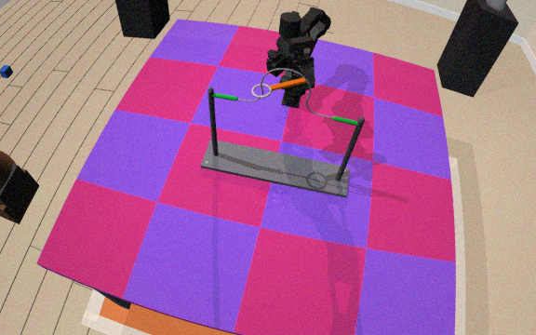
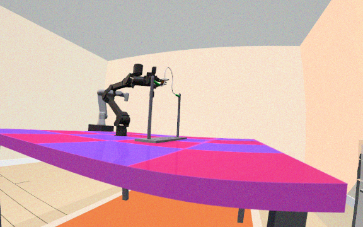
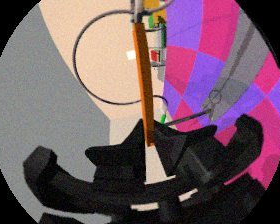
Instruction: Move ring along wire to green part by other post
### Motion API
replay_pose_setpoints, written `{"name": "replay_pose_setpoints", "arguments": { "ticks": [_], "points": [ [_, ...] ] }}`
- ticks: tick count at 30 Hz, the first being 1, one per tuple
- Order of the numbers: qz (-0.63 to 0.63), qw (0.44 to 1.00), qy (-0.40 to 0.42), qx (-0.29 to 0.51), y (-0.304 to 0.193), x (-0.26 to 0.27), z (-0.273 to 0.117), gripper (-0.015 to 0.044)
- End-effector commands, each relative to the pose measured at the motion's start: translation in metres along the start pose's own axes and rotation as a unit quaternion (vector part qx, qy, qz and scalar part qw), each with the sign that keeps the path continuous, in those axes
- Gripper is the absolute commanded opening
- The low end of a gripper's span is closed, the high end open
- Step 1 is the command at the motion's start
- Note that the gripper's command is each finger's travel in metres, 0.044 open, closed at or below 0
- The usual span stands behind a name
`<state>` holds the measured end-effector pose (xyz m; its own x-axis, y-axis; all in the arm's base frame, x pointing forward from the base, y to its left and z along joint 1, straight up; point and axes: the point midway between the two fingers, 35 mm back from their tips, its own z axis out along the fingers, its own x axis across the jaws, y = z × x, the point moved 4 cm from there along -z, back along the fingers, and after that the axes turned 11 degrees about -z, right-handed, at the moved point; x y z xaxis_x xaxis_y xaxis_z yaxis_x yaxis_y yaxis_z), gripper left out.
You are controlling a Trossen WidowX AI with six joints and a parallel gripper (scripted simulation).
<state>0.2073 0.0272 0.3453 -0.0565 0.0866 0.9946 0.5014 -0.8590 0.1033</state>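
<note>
The ring (image 1: 260, 97) (image 2: 167, 79) is around the left rising side of the thin grey wire loop (image 1: 284, 69) (image 2: 168, 67) (image 3: 75, 57), right of the left green part (image 1: 225, 97). Whether it touches the wire cannot be told. The orange handle (image 1: 288, 84) (image 3: 144, 85) extends right from the ring in the top view. My gripper (image 1: 303, 82) (image 3: 144, 120) is shut on the handle's far end, behind the wire loop. The other green part (image 1: 345, 120) is beside the right post (image 1: 350, 151). The left post is (image 1: 213, 126) dark and upright.
A grey base plate (image 1: 240, 155) (image 2: 161, 140) carries both posts on the checkered table (image 1: 203, 247). In the wrist view the wire passes close in front of the fingers. Black pedestals (image 1: 142, 19) (image 1: 475, 51) stand beyond the table.
</note>
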Motion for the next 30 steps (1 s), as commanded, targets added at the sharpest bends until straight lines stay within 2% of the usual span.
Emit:
{"name": "replay_pose_setpoints", "arguments": {
  "ticks": [1, 30],
  "points": [
    [-0.001, 1.0, 0.005, 0.002, 0.0004, 0.007, -0.0008, -0.015],
    [-0.063, 0.997, -0.039, 0.006, 0.0023, 0.0134, -0.0014, -0.015]
  ]
}}
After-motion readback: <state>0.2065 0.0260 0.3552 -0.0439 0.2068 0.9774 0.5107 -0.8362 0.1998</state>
